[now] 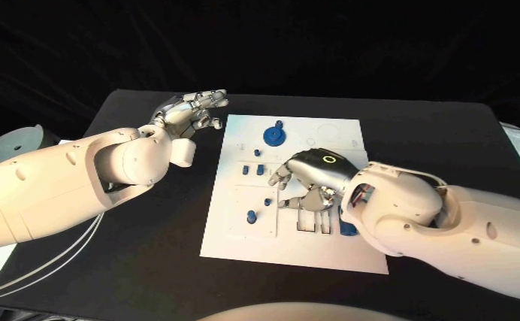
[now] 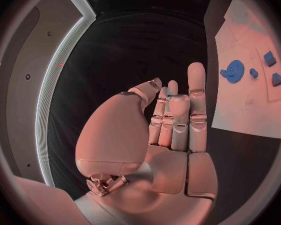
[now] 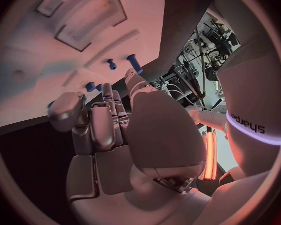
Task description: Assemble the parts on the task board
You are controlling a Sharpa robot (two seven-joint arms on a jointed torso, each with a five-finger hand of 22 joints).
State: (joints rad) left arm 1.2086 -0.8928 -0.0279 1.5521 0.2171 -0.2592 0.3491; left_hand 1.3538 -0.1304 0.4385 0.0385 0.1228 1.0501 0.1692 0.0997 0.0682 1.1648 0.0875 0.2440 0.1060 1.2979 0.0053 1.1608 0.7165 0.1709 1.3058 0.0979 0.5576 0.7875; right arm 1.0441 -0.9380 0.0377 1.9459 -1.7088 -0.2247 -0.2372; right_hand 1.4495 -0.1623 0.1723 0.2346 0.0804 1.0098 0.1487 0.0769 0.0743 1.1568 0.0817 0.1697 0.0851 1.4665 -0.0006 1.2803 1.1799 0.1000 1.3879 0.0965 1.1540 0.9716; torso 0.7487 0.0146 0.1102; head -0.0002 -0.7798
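We judge assembly partial: loose parts (image 1: pixel 252 216) lie on the board (image 1: pixel 325 253); left hand (image 1: pixel 191 114) empty, fingers loosely spread; right hand (image 1: pixel 308 178) grasp indeterminable.

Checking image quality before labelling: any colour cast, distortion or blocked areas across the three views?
Head view: neutral light, the white board sharp against the black table; the right hand covers the board's middle. Left wrist view: pinkish cast, fisheye bends the board edge; the left hand fills the centre. Right wrist view: same pink cast, the right hand blocks only a little of the board's edge, small blue pegs soft.
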